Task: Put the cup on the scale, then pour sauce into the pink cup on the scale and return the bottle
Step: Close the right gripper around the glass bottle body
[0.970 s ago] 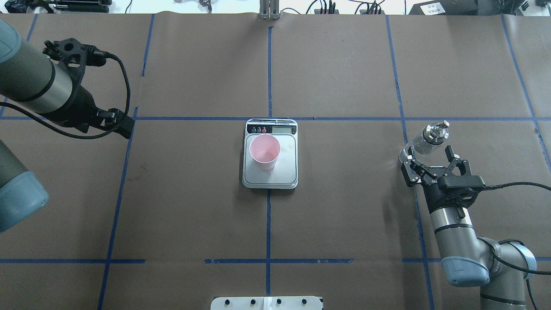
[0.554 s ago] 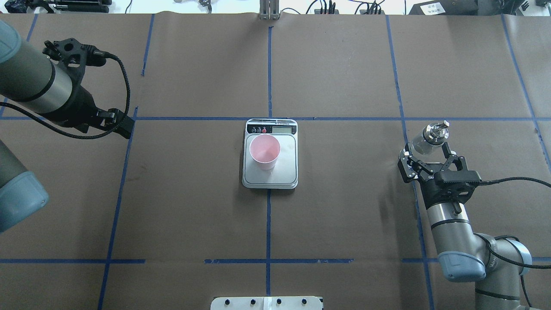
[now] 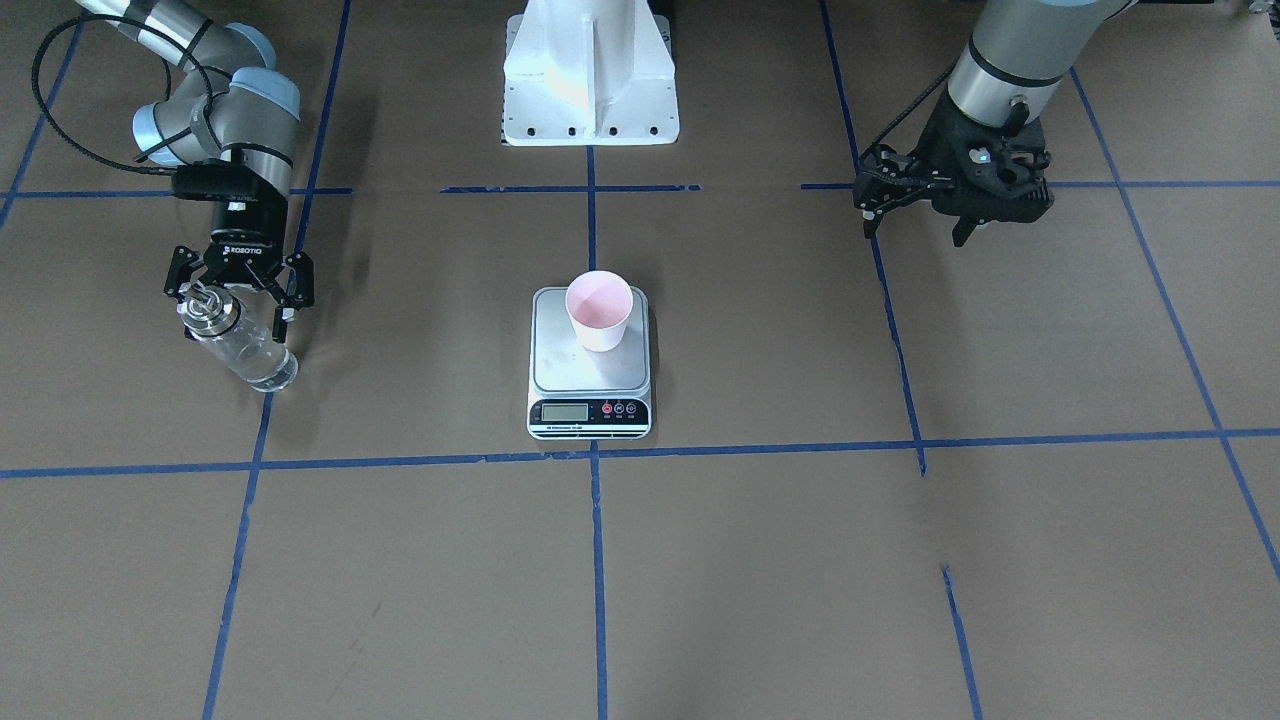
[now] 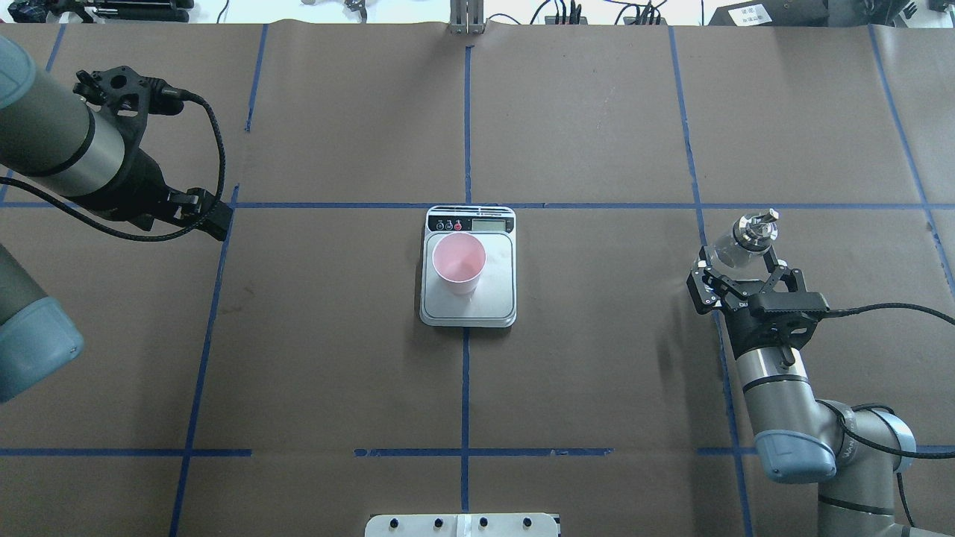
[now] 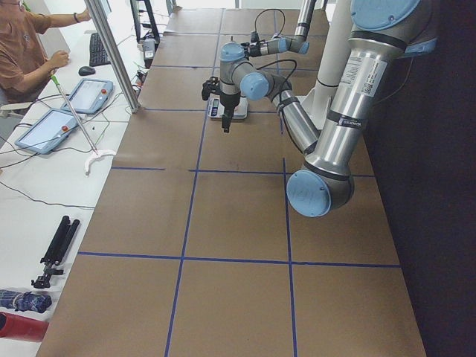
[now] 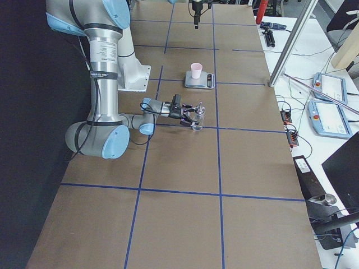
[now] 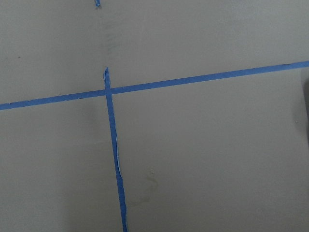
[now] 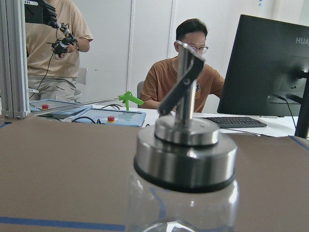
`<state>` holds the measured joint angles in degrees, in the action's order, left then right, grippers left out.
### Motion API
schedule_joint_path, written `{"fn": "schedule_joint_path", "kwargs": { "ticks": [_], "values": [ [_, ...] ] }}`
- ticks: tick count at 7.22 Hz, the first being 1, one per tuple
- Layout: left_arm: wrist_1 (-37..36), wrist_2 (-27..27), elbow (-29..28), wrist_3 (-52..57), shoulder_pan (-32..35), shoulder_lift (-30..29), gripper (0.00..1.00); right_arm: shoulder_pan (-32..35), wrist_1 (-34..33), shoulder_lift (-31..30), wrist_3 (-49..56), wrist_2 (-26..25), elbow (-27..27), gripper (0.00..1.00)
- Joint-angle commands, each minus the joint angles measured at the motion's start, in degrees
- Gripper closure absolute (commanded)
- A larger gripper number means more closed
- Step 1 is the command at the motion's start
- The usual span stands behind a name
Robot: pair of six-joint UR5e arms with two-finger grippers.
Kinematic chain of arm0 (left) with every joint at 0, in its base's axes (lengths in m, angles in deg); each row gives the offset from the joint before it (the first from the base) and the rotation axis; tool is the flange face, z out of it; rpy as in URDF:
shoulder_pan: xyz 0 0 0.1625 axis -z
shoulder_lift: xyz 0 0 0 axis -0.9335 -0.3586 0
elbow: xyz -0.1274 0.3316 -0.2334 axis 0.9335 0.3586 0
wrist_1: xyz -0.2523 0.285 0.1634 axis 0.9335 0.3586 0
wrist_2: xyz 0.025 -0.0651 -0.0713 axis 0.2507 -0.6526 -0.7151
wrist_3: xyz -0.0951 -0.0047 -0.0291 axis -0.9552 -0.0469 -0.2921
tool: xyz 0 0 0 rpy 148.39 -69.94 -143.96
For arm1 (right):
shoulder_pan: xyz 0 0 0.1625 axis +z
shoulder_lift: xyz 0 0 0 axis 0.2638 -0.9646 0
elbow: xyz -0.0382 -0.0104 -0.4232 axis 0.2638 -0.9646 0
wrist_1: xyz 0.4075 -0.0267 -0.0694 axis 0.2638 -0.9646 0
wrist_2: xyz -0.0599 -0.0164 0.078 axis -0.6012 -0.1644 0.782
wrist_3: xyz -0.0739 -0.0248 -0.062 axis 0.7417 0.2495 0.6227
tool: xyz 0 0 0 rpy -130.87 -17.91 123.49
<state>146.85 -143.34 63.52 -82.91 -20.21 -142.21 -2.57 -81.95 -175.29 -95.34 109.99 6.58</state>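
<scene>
Cup (image 4: 459,257) upright on scale (image 4: 468,309), mid-worktop (image 4: 597,373). Bottle (image 4: 735,245) upright at worktop's right side. Right hand (image 4: 741,265) spread wide, fingers flanking bottle. Left hand (image 4: 215,218) off far left, spread wide.

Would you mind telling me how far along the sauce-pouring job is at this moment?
Done: the cup stands on the scale. In hand: the right gripper is open, its fingers either side of the upright bottle, not yet closed on it. Remaining, it seems: grasp, pour into the cup, where I can discern no liquid, and return the bottle.
</scene>
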Motion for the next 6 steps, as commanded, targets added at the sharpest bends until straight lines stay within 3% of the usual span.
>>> {"fn": "schedule_joint_path", "kwargs": {
  "ticks": [1,6],
  "values": [
    [0.0,0.0,0.0,0.0,0.0,0.0,0.0,0.2,0.1,0.4,-0.2,0.6,-0.2,0.0],
    [-0.1,0.0,0.3,-0.1,0.0,-0.1,0.0,1.7,0.1,0.3,0.1,2.6,-0.8,0.0]
  ]
}}
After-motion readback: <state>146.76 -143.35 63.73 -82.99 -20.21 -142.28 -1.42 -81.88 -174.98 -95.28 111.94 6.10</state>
